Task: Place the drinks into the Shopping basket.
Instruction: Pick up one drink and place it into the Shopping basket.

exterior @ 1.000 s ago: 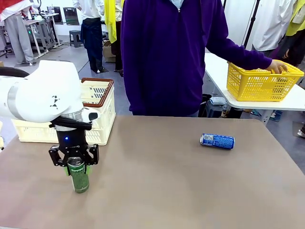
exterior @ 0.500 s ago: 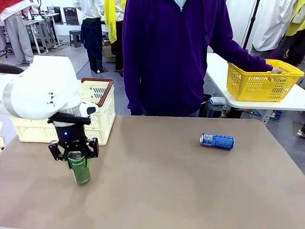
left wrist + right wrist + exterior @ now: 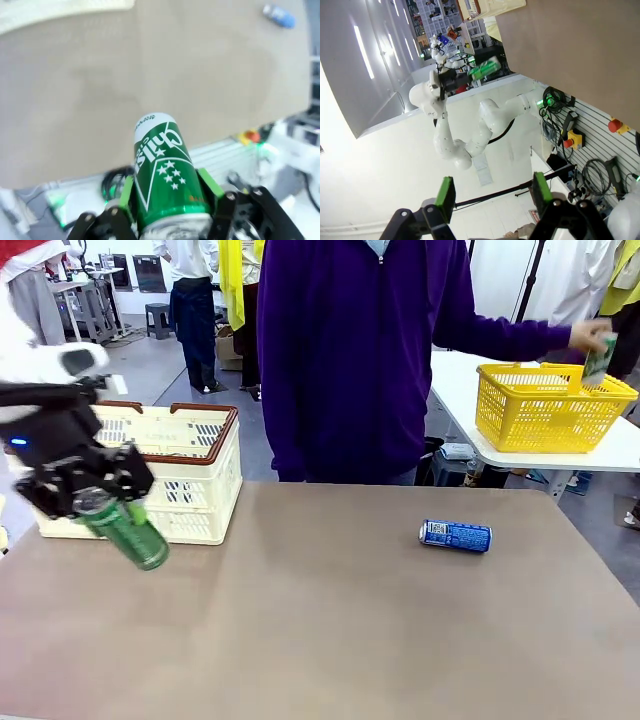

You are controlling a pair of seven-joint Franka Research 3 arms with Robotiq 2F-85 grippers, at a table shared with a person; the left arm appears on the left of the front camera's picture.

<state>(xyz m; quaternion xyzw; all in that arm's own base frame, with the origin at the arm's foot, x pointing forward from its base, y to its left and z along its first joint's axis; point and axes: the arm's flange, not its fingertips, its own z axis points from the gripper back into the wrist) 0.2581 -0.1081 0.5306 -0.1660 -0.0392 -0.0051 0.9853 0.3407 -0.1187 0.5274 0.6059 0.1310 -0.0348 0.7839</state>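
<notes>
Green slim metal can (image 3: pixel 130 535): clamped by left gripper (image 3: pixel 93 502), tilted, off the table (image 3: pixel 330 640).
Cream slotted basket (image 3: pixel 190 455), brown rim: just beyond that gripper; best to clear the rim first, then lower.
Right gripper (image 3: pixel 492 195): jaws apart, empty.

Robotics lab. White robot arm (image 3: pixel 492 112) mounted on a slatted metal base (image 3: pixel 600 107) w/ loose cables (image 3: pixel 594 175) & red e-stop buttons (image 3: pixel 615 125). Front view, 11 o'clock: equipment bench (image 3: pixel 85 300), bare grey floor (image 3: pixel 140 360), ppl standing (image 3: pixel 190 290) around.
</notes>
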